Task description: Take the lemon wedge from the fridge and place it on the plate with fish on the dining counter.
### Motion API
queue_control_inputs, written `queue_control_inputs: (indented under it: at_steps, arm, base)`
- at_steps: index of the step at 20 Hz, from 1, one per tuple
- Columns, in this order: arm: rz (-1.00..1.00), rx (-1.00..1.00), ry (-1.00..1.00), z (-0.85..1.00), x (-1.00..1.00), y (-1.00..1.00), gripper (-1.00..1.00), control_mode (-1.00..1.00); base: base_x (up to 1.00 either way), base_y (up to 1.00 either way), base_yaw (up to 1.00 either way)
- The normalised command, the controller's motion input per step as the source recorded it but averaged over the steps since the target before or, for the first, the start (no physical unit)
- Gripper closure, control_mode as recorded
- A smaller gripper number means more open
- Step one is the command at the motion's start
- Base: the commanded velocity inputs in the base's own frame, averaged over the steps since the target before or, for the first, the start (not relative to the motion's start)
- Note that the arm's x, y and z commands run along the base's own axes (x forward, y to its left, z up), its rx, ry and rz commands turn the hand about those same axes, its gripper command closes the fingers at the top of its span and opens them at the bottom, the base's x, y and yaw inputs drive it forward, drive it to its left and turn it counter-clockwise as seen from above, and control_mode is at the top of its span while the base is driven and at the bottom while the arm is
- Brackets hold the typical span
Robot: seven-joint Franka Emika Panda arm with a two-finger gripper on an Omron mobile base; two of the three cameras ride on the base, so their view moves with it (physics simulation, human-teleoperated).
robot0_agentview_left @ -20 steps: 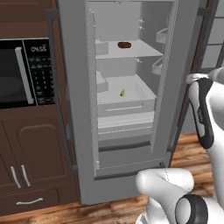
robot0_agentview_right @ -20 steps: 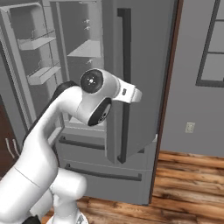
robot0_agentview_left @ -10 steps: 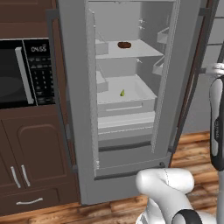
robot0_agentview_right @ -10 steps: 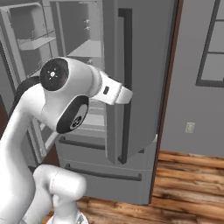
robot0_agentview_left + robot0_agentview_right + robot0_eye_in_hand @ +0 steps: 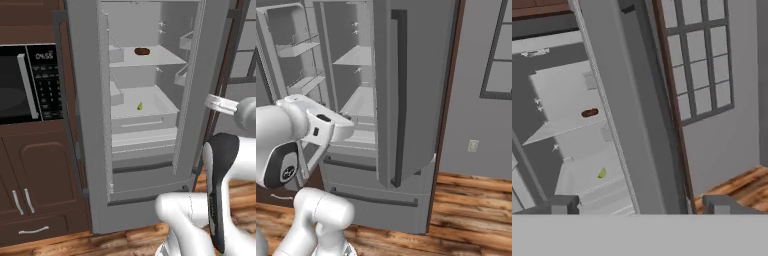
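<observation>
The tool (image 5: 639,204) was seen with its jaws spread wide and nothing between them, the two dark fingertips (image 5: 559,204) standing far apart at the bottom of the hand view; a second before it had been closed. Over that same second the arm (image 5: 220,190) had been drawn back, down and to the left in front of the fridge (image 5: 145,100), so that the hand came to look at the edge of the right door (image 5: 624,110) and past it into the white interior. The left door (image 5: 291,65) was seen swung wide, so the way in lay clear. The lemon wedge (image 5: 140,106) lay untouched on the lower shelf (image 5: 160,107), well apart from the tool, with a dark brown lump (image 5: 142,51) on the shelf above it. From this it was judged that the door-opening step was finished and the reach for the wedge not yet begun. The door edge stood between hand and wedge, so a shift toward the opening would probably be needed first.
</observation>
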Motion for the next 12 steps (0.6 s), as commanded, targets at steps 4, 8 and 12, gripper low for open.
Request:
queue_control_inputs:
  at_steps: [4,8,12]
  arm:
    - [-0.06,0.00,-0.01,0.31,0.43,0.99,-1.00,-1.00]
    - [-0.01,0.03,0.13,0.18,0.58,0.36,-1.00,-1.00]
    - [0.02,0.12,0.53,0.02,0.72,0.04,-1.00,-1.00]
  base:
    - [0.00,0.00,0.00]
    - [0.00,0.00,0.00]
    - [0.00,0.00,0.00]
